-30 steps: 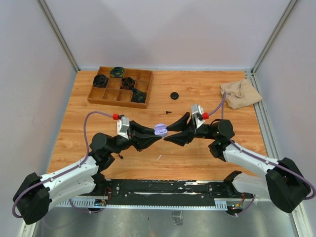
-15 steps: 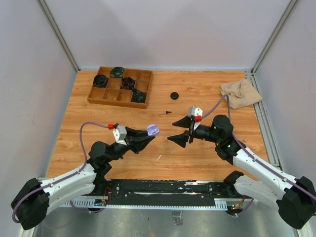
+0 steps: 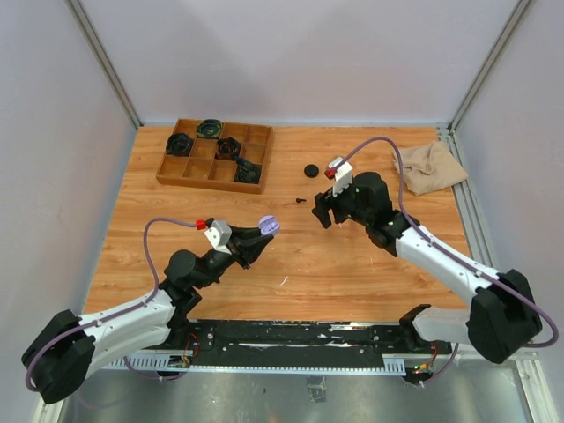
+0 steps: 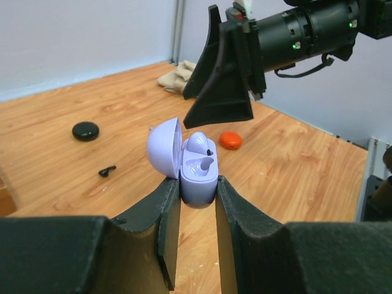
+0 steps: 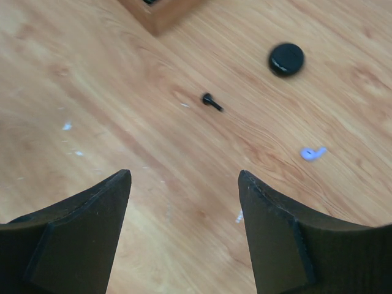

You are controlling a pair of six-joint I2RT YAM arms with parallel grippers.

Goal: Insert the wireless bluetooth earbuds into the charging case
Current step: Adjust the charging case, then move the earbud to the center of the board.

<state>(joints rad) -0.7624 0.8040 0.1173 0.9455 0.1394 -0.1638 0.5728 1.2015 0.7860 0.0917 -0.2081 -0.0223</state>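
My left gripper [image 3: 264, 228] [image 4: 197, 184] is shut on the base of an open lavender charging case [image 4: 199, 174], held above the table with its lid [image 4: 163, 147] swung left. One lavender earbud [image 4: 198, 143] sits in the case's far socket; the near socket is empty. A second lavender earbud [image 5: 313, 153] lies on the wood, and a black earbud [image 5: 212, 101] [image 3: 300, 200] lies farther out. My right gripper [image 3: 323, 212] [image 5: 184, 177] hangs open over the table, nothing between its fingers, apart from the case.
A closed black case [image 3: 310, 170] [image 5: 286, 59] lies past the black earbud. A wooden compartment tray [image 3: 214, 152] with dark items stands at the back left, a beige cloth [image 3: 429, 166] at the back right. An orange-red rounded piece [image 4: 231, 140] rests below the right gripper.
The right gripper has opened, left the lavender case and moved back toward the far side. The left gripper has drawn the case slightly left and lower.
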